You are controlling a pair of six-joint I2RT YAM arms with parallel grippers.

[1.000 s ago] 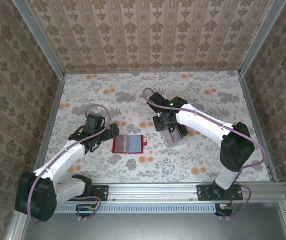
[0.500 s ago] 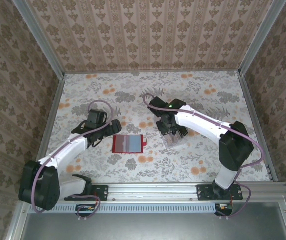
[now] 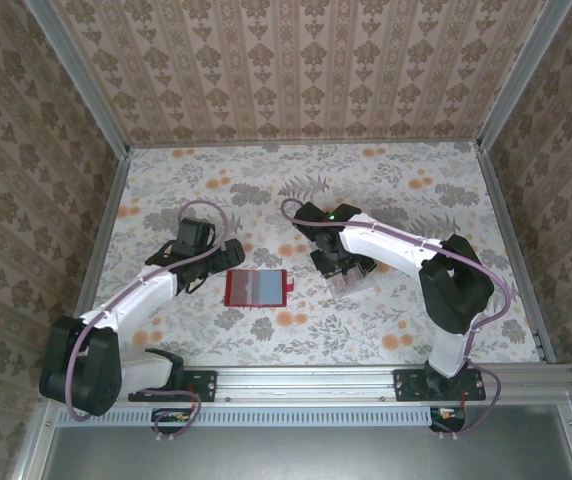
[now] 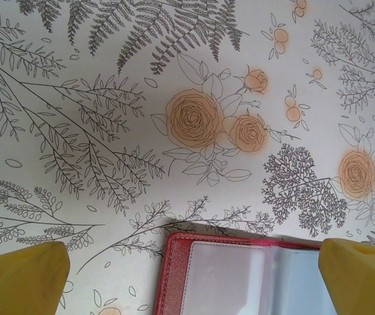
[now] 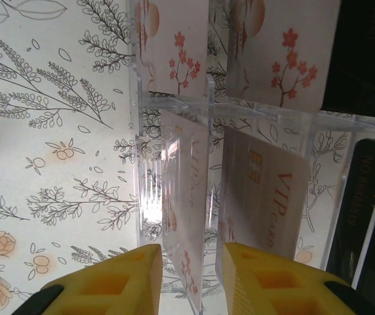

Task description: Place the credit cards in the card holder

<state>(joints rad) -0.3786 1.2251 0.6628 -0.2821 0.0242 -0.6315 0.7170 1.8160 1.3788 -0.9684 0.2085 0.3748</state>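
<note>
Red and leather-like, the wallet [image 3: 256, 288] lies opened flat on the flowered tablecloth [image 3: 416, 200], between the two arms and near the front of the table. In the left wrist view its stitched red border frames greyish, slightly shiny inner pockets [image 4: 240, 275], and no card shows in the part that is visible.

The step in hand looks like the first pick. The right gripper [image 3: 334, 262] hangs over a clear plastic tray [image 3: 351, 280] just to the right of the wallet. In the right wrist view its yellow fingers [image 5: 109, 282] stand narrowly apart, with a pale card [image 5: 184, 210] standing on edge in a tray slot in line with the gap between them. Nothing shows them pinching it.

The cards stand in the tray's compartments. Some are pale with pink blossom prints, one is marked VIP [image 5: 266, 197], and glossy black cards [image 5: 364, 216] sit in the slots at the right edge of that view.

The left gripper [image 4: 191, 275] hovers just behind the wallet's back left corner with its jaws wide apart and holding nothing, probably placed to steady the wallet.

The next move, as I judge it, needs the right fingers to close squarely on one card's upper edge without catching the tray's thin divider. The card must then be lifted straight out, because it is thin, slick and easy to tilt.
</note>
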